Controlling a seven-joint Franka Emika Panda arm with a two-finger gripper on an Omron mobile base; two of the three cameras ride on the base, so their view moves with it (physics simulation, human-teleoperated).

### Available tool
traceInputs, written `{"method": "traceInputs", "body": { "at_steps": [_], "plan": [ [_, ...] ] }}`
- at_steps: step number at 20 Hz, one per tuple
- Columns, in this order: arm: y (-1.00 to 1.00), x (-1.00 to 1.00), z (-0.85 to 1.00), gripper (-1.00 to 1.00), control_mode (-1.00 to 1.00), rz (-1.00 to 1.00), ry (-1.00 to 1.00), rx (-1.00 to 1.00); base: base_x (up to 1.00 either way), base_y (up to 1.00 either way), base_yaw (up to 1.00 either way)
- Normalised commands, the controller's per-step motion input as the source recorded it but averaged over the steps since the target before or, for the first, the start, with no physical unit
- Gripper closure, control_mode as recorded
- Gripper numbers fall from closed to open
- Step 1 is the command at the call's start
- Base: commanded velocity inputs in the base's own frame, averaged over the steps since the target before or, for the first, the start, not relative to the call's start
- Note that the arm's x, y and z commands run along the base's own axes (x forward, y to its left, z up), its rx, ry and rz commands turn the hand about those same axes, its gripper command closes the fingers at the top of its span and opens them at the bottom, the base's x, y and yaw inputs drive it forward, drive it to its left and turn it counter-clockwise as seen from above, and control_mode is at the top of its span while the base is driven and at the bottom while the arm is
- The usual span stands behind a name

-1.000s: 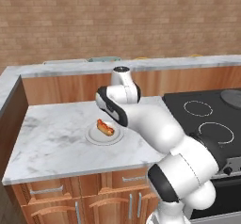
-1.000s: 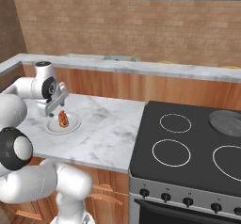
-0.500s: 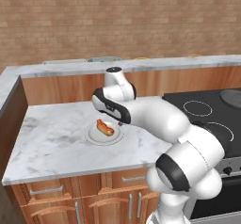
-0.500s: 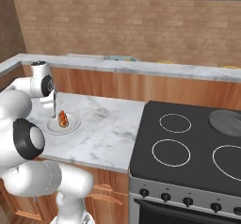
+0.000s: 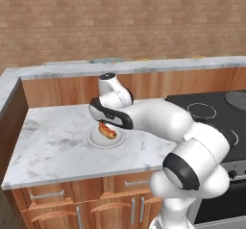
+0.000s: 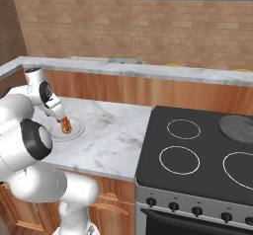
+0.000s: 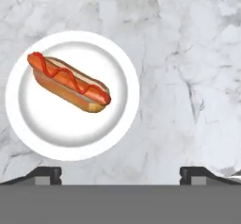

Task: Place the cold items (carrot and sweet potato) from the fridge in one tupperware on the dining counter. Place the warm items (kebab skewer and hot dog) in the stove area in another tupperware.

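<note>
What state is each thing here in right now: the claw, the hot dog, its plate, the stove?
claw: open, empty, hovering above the edge of the plate.
hot dog: lying on the plate, not gripped.
plate: flat on the marble counter.
stove: three burners bare and dark.

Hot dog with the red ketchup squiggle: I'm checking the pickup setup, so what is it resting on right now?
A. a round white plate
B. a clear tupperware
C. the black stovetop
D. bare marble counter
A: the hot dog lies on a round white plate set on the grey-veined marble counter.
</note>
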Motion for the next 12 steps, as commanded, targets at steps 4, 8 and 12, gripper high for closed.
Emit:
{"method": "traceInputs", "body": {
  "at_steps": [4,8,12],
  "plan": [
    [-0.02,0.0,-0.19,-1.0,-1.0,0.58,-0.05,-0.05,0.0,0.0,0.0],
    [0.0,0.05,-0.3,-1.0,-1.0,0.5,-0.02,-0.06,0.0,0.0,0.0],
    [-0.08,0.21,-0.23,-1.0,-1.0,0.35,-0.01,-0.03,0.0,0.0,0.0]
  ]
}}
